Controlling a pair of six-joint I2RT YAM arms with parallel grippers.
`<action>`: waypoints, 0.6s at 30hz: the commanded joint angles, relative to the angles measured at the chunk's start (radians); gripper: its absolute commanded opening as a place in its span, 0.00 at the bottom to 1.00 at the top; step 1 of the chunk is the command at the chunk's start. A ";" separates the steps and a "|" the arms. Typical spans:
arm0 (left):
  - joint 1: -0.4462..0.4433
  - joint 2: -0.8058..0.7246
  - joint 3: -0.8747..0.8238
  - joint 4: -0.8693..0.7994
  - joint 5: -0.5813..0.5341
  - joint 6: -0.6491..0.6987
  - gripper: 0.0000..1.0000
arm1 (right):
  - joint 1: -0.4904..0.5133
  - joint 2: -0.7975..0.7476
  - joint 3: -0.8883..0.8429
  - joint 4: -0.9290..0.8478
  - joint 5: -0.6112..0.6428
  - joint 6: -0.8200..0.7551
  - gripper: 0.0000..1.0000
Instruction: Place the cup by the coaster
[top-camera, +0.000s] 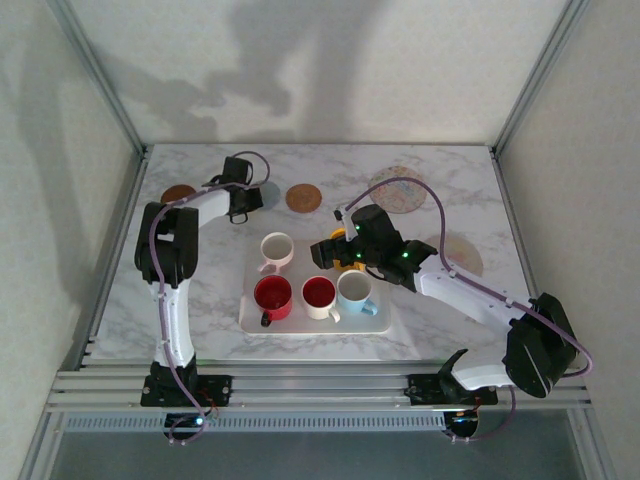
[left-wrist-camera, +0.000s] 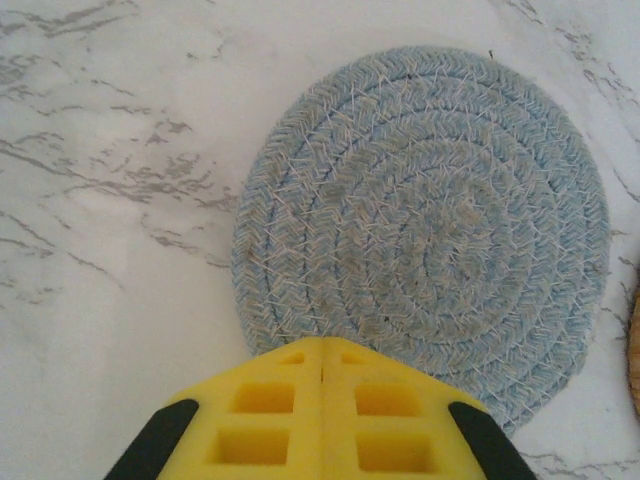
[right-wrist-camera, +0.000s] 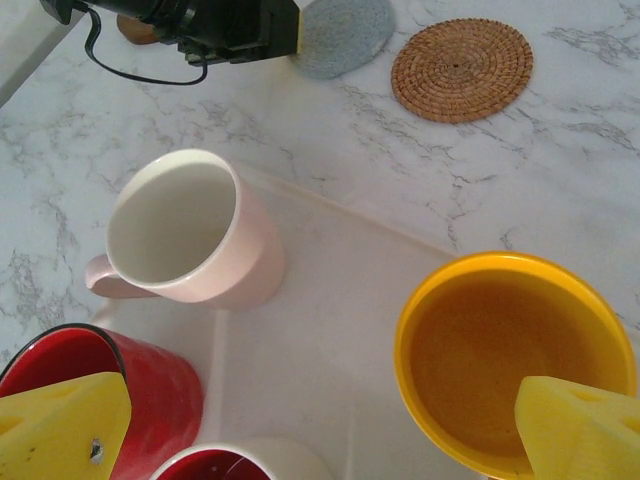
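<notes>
A white tray (top-camera: 250, 318) holds several cups: a pink cup (right-wrist-camera: 190, 235), a red cup (right-wrist-camera: 150, 390), a white cup with a red inside (top-camera: 319, 295), a light blue cup (top-camera: 355, 292) and a yellow cup (right-wrist-camera: 500, 360). My right gripper (right-wrist-camera: 320, 440) hangs open low over the tray (right-wrist-camera: 330, 320). One of its fingers is in front of the red cup, the other over the yellow cup's rim, and nothing is gripped. My left gripper (left-wrist-camera: 322, 345) is shut and empty at the near edge of a blue woven coaster (left-wrist-camera: 425, 230).
A brown wicker coaster (right-wrist-camera: 462, 70) lies right of the blue coaster (right-wrist-camera: 345, 30). More coasters lie on the marble: a dark one (top-camera: 178, 192) at the far left, a patterned one (top-camera: 397, 188) and a pale one (top-camera: 455, 255) at the right. Frame posts border the table.
</notes>
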 joint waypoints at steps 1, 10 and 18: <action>-0.017 0.009 -0.057 -0.159 -0.013 0.019 0.00 | 0.007 -0.018 -0.017 0.016 0.027 -0.012 0.99; -0.019 -0.013 -0.069 -0.176 -0.023 0.029 0.00 | 0.008 -0.023 -0.022 0.020 0.021 -0.004 0.99; -0.024 -0.019 -0.055 -0.173 -0.015 0.035 0.00 | 0.007 -0.024 -0.025 0.019 0.023 -0.004 0.99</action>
